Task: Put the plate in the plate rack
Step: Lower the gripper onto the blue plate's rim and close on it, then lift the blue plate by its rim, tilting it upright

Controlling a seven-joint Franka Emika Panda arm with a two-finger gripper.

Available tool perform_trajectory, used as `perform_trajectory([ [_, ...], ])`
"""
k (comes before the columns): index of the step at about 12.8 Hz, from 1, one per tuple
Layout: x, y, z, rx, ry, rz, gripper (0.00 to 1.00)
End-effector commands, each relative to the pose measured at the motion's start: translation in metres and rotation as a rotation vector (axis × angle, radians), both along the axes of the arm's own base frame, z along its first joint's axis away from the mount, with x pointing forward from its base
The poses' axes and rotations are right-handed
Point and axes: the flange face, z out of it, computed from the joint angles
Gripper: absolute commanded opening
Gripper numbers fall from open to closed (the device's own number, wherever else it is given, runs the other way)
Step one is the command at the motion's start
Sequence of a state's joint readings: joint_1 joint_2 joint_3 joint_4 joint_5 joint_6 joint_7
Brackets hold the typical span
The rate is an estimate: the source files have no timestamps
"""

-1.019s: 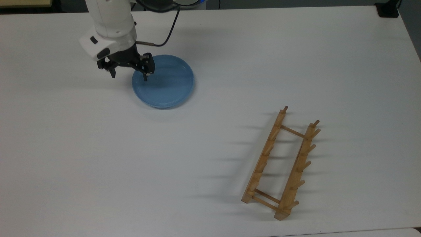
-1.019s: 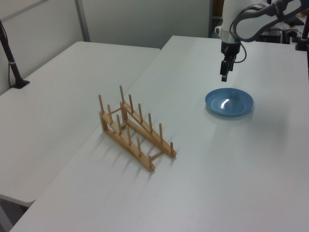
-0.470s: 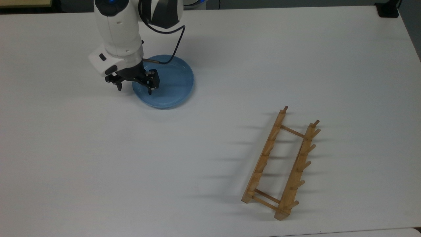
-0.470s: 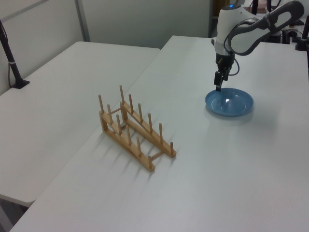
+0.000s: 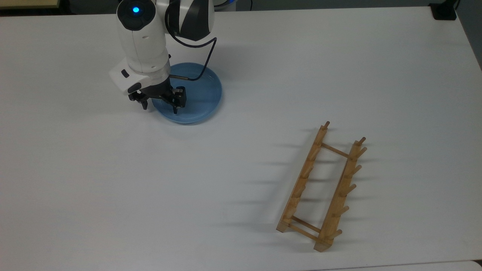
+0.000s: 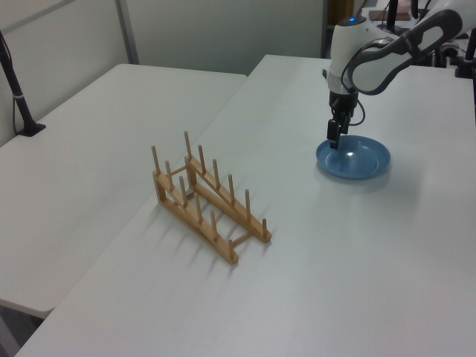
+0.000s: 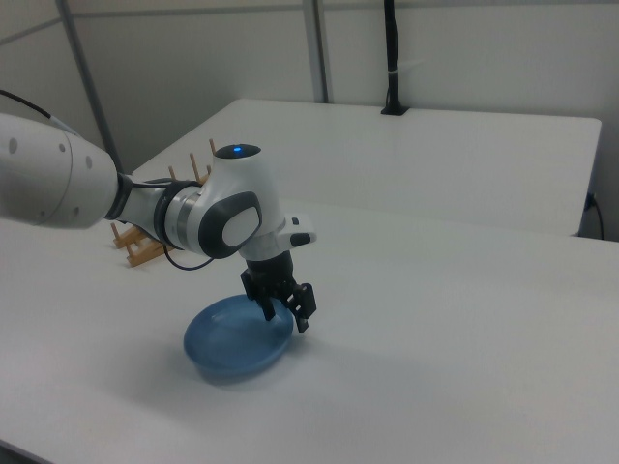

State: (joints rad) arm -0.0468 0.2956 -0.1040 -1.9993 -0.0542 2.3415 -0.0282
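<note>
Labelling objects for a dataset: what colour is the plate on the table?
Light blue, plain with no pattern; the plate shows best in the top view.

Plate rack (image 7: 145,246) largely behind the arm in the right view; plate (image 5: 199,98) partly under the wrist in the top view

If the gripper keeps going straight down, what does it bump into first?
Probably the plate. The gripper points down with its fingers open astride the plate's rim at the top view's left, one finger over the plate, the other outside, over the table. Height is hard to judge.
</note>
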Motion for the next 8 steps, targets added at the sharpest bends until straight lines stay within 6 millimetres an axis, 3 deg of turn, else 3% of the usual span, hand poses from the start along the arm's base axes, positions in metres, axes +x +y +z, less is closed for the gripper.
perform_trajectory([
  [1, 0.0009, 0.0022, -0.0008, -0.004, -0.02, -0.014, 0.57],
  [3, 0.0015, 0.0003, -0.0004, -0.005, -0.022, -0.014, 0.34],
  [6, 0.0025, -0.0008, 0.0031, -0.005, -0.026, -0.015, 0.07],
  [8, 0.0024, -0.0026, 0.0054, -0.005, -0.028, -0.02, 0.0],
])
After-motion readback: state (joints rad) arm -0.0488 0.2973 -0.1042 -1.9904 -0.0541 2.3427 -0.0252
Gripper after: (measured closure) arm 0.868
